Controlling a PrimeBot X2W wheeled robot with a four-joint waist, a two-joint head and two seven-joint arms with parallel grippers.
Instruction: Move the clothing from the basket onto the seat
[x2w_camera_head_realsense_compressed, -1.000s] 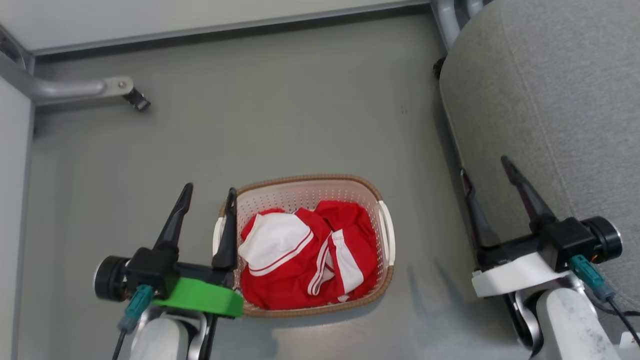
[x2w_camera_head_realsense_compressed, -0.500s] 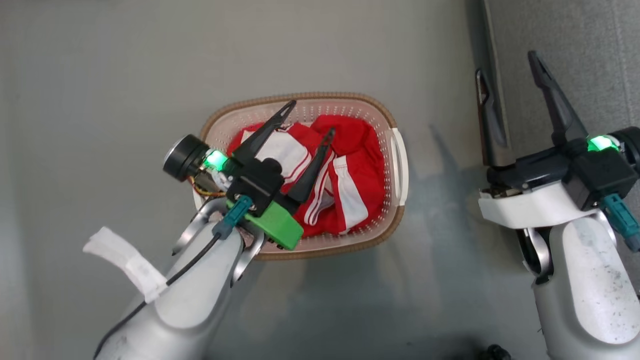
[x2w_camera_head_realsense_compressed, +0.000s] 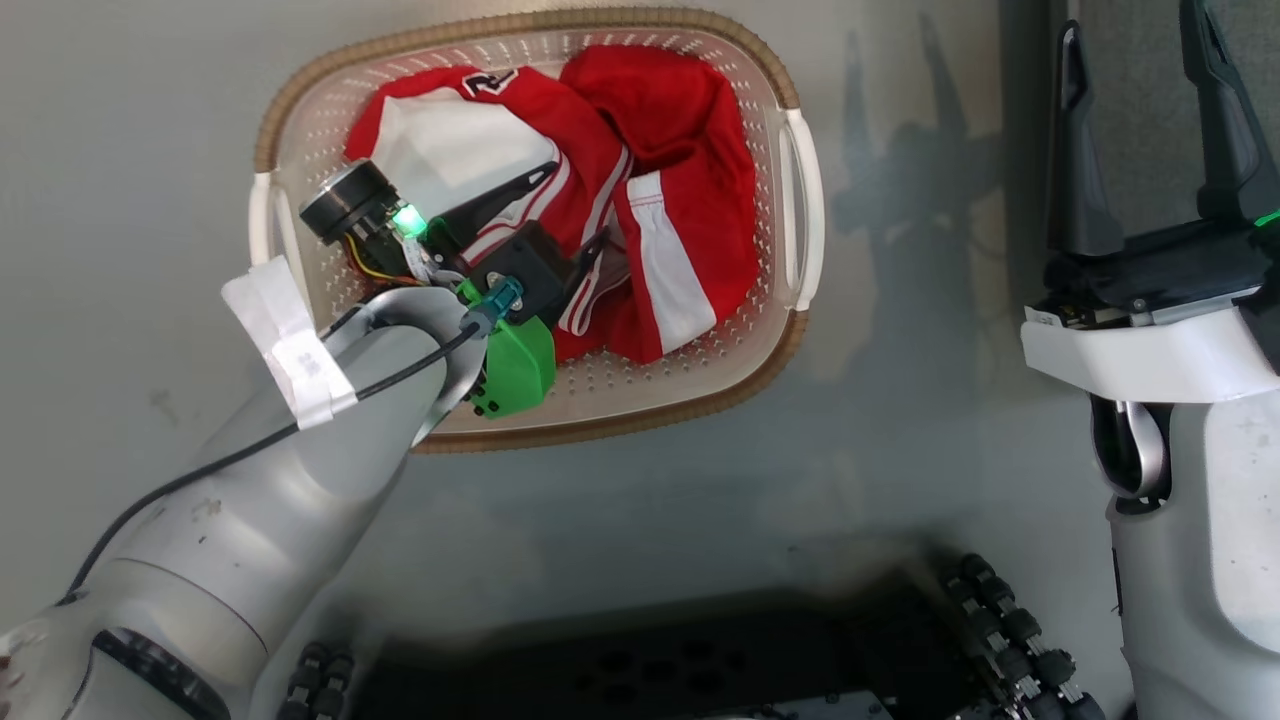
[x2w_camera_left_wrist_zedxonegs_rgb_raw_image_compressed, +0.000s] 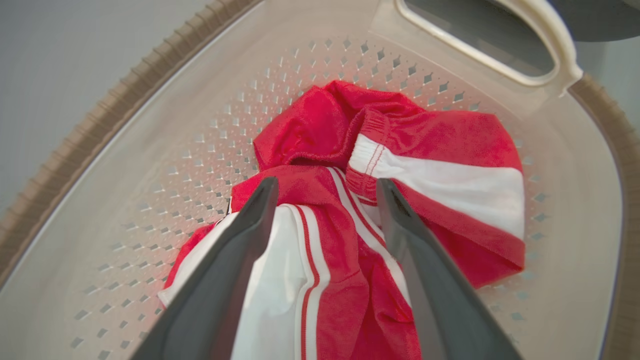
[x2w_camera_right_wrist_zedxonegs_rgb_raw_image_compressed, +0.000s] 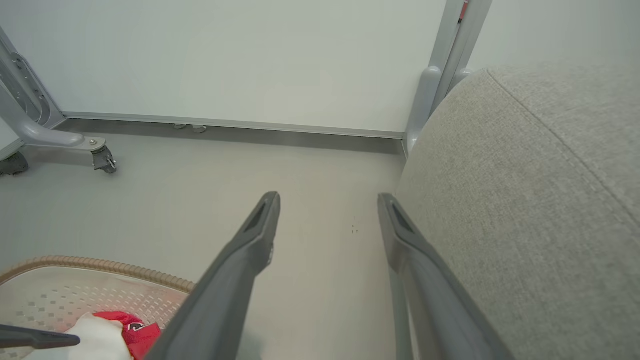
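The clothing, red with white panels and striped trim, lies bunched in the cream perforated basket with its brown rim. My left gripper reaches down into the basket, open, its fingers either side of a red-and-white fold. In the left wrist view the left gripper is low over the clothing, with nothing pinched; the basket wall curves around it. My right gripper stands open and empty at the edge of the grey seat. The right wrist view has the right gripper beside the seat.
The basket stands on a grey floor left of the seat. My dark wheeled base sits at the bottom of the head view. A grey frame leg with a caster and a pale wall lie beyond the basket.
The head camera has dipped down and closer. My left gripper has gone from beside the basket's left handle into the basket, over the clothing. The right gripper stays open by the seat.
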